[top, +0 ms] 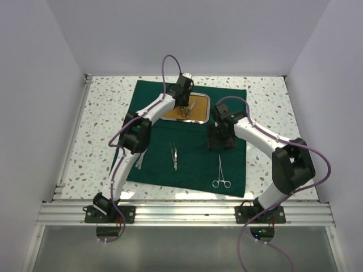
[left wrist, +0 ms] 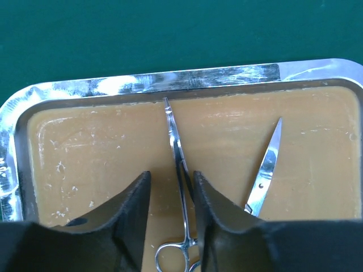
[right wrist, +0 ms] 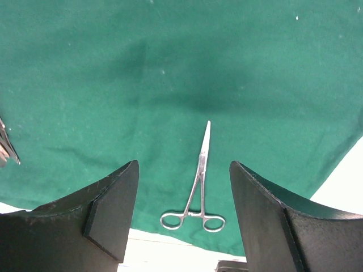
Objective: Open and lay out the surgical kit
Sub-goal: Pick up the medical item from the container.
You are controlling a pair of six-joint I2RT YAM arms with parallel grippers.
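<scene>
1. Since the cloth (top: 193,164) lay spread flat on the table (top: 102,113), the tray (left wrist: 170,79) sat open at its far middle, within both arms' reach.
2. The left jaws stood narrowly spread astride the forceps (left wrist: 177,153) in the tray, apparently to lift it out; scissors (left wrist: 266,170) lay beside.
3. The right jaws hung wide and empty above a second forceps (right wrist: 199,181) laid out near the cloth's near edge.

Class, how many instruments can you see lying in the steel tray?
2. A ring-handled instrument lies between the fingers of the left gripper; a curved-bladed instrument lies to its right, its handle hidden behind the gripper. More may be hidden.
</scene>
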